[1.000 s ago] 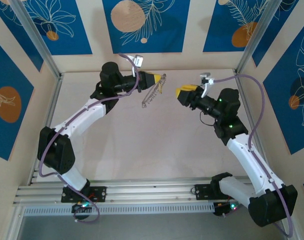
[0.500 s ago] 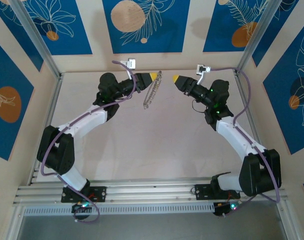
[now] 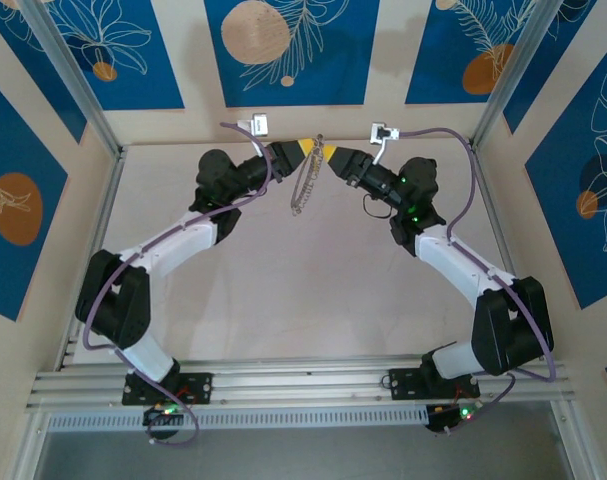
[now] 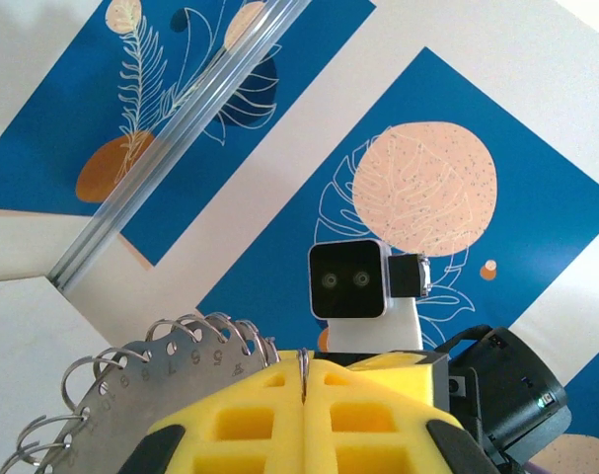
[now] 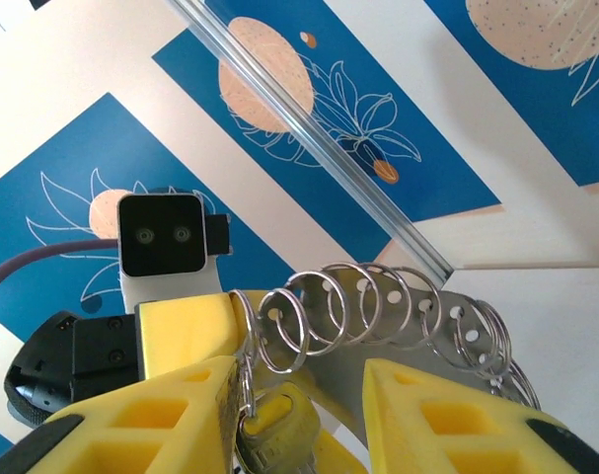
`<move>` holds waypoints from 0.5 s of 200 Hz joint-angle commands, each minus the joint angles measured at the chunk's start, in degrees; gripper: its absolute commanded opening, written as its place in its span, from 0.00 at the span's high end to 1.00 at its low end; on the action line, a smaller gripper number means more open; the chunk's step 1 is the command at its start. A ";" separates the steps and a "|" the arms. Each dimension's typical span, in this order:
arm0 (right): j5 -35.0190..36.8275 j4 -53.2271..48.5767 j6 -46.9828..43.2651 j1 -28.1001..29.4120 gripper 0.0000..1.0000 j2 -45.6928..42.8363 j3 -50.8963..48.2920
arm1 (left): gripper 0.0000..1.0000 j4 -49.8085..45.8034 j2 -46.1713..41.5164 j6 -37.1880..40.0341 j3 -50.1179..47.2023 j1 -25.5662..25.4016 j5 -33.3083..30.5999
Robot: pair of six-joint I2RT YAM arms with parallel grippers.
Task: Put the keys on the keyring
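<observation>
The left gripper (image 3: 304,149) holds one keyring (image 3: 305,186) in clenched jaws, hanging above the tabletop (image 3: 283,290). One pale-gold key (image 5: 267,423) sits between the right gripper's (image 3: 329,153) released jaws.

Bright, even, diffuse light (seemingly from above); the desk (image 3: 283,300) carries only faint, soft shadows beside the arms (image 3: 173,235). All views are sharp, the keyring (image 5: 432,331) glinting mildly.

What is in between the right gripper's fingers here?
The right gripper is open. Between its fingers sit wire loops of the keyring and a small key beside one finger. The key's lower end is hidden below the frame.
</observation>
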 commanded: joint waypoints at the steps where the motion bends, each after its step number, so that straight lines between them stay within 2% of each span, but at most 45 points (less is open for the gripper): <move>1: 1.26 2.59 -0.07 0.41 0.62 0.25 2.33 | 1.00 4.41 0.75 -0.85 0.01 -0.51 -0.44; 100: -0.42 4.09 1.71 0.42 0.62 4.61 5.23 | 1.00 3.41 1.69 -0.59 1.55 -0.63 0.66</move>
